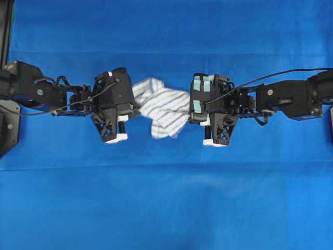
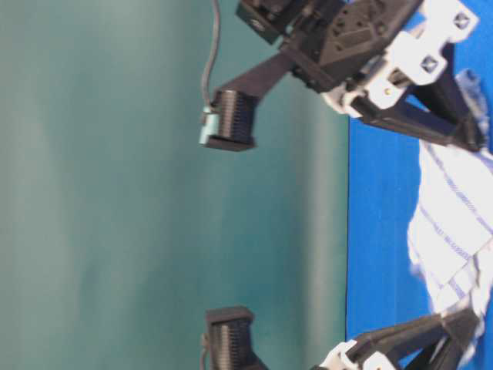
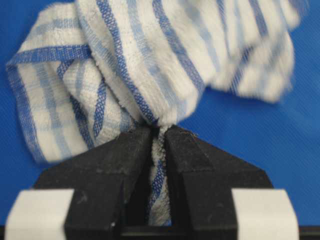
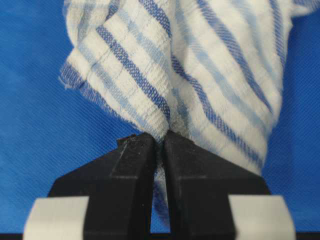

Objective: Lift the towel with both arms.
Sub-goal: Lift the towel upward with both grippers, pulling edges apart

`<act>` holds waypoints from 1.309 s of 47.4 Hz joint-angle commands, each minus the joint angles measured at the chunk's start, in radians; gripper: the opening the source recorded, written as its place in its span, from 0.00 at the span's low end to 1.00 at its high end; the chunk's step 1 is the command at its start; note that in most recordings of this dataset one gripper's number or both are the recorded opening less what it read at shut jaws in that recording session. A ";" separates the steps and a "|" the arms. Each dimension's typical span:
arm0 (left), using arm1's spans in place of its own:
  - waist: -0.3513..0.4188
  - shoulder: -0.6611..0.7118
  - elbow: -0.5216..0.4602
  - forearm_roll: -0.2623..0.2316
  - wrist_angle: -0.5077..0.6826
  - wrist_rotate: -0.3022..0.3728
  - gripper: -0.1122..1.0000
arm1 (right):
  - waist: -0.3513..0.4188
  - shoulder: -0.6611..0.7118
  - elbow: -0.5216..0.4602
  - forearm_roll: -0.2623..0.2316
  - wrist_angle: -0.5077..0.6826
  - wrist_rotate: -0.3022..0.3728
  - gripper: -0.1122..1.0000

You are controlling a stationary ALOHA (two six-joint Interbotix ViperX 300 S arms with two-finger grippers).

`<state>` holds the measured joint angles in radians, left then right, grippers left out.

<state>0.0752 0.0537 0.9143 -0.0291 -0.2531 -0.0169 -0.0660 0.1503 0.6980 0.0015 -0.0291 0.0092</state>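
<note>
From overhead, the towel (image 1: 162, 110) lies bunched on the blue sheet (image 1: 166, 203) that covers the counter, midway between the two arms, with the left gripper (image 1: 134, 107) at its left edge and the right gripper (image 1: 188, 110) at its right edge; a loose flap hangs toward the near side of the view. In the table-level view, which is turned on its side, the towel (image 2: 454, 231) shows as a crumpled, folded mass against the blue sheet (image 2: 381, 254), with black fingers reaching into it at the top and at the bottom of the picture; I cannot tell from here whether the cloth is clear of the sheet. The left wrist view shows the left gripper (image 3: 159, 137) clenched on a narrow pleat of towel (image 3: 130, 65), the fabric squeezed thin between the tips and fanning out beyond them. The right wrist view shows the right gripper (image 4: 160, 140) likewise pinched tight on a gathered fold near a frayed edge of the towel (image 4: 200, 75). The cloth looks thin, soft and very light, so I judge it will sag in the middle and drape rather than hold shape. The woven surface should not slip easily, and holds at opposite edges, as here, seem the sensible places.
</note>
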 commanded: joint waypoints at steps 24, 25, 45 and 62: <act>-0.051 -0.476 -0.221 -0.003 0.466 -0.074 0.15 | 0.015 -0.423 -0.146 0.000 0.270 0.012 0.16; -0.051 -0.488 -0.230 -0.002 0.477 -0.074 0.15 | 0.015 -0.434 -0.156 0.000 0.282 0.012 0.16; -0.043 -0.604 -0.449 0.002 0.658 -0.063 0.15 | 0.011 -0.545 -0.383 -0.032 0.485 0.008 0.16; -0.041 -0.606 -0.511 0.003 0.715 -0.060 0.15 | 0.011 -0.548 -0.442 -0.038 0.526 -0.009 0.16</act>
<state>0.0322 -0.5430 0.4280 -0.0276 0.4633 -0.0782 -0.0537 -0.3820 0.2807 -0.0337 0.4970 0.0061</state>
